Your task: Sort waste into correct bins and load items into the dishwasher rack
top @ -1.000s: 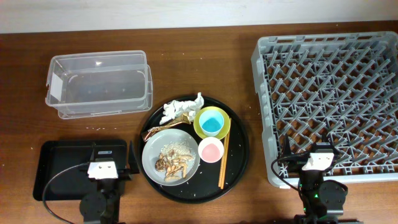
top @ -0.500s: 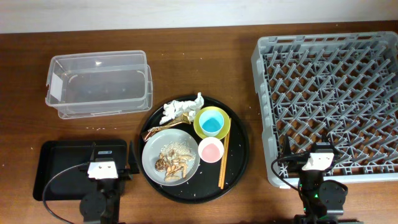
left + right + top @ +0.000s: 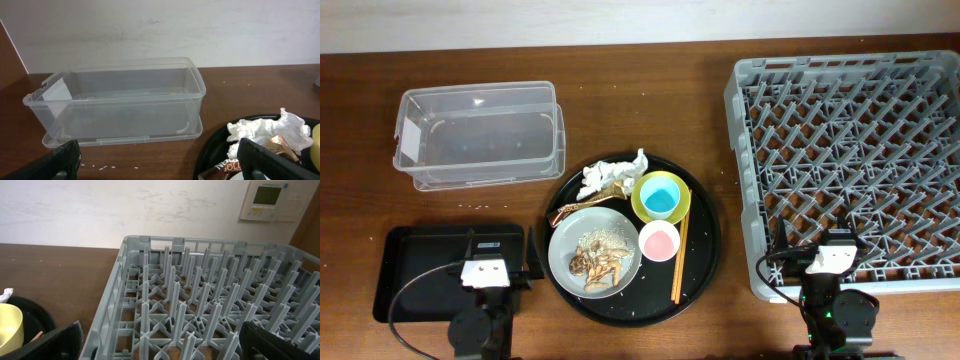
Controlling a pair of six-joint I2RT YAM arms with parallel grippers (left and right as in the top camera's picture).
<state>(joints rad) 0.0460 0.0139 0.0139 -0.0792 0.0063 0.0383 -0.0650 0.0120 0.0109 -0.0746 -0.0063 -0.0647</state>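
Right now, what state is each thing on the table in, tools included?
Clear box, empty, no lid.
Small black tray, empty where visible.
Dishwasher rack, empty.
Blue cup, upright inside the yellow-green bowl.
Pink cup, upright on the round tray.
Plate, holding rice and scraps.
Chopsticks, flat on the round tray.
Tissue, crumpled.
Wrapper, crinkled beside the tissue.
Left tool, open.
Right tool, open.

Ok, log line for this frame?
stage: nothing sorted or loaded | left pincer: open, empty | right pincer: open, empty | clear box: empty | rack: empty | round tray: fully loaded
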